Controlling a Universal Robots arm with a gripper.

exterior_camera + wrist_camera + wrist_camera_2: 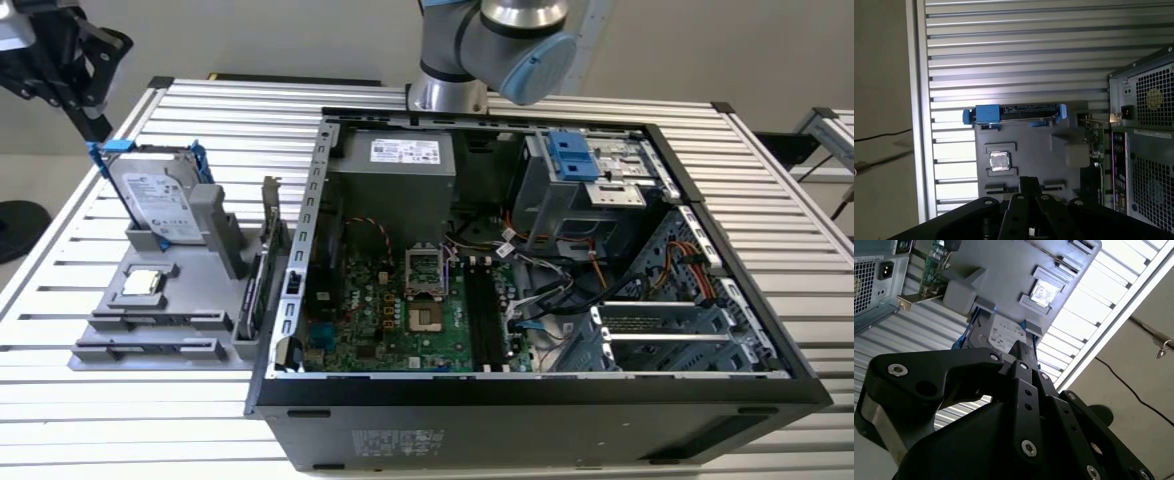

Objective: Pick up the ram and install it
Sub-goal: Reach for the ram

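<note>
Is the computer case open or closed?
Open: nothing covers the side of the case, and the motherboard inside is visible in the exterior view.

The arm [514, 35] rears up — its gripper [96, 126] hangs at the exterior view's left.

Exterior view above case [534, 432], gray tray [1029, 142] [1004, 270] in both wrist views

My arm [447, 50] shows grey and silver segments, with one light blue joint cap [541, 60]. My gripper [1021, 352] is matte black, built of angular link plates fastened with bright silver screws [898, 370].
</note>
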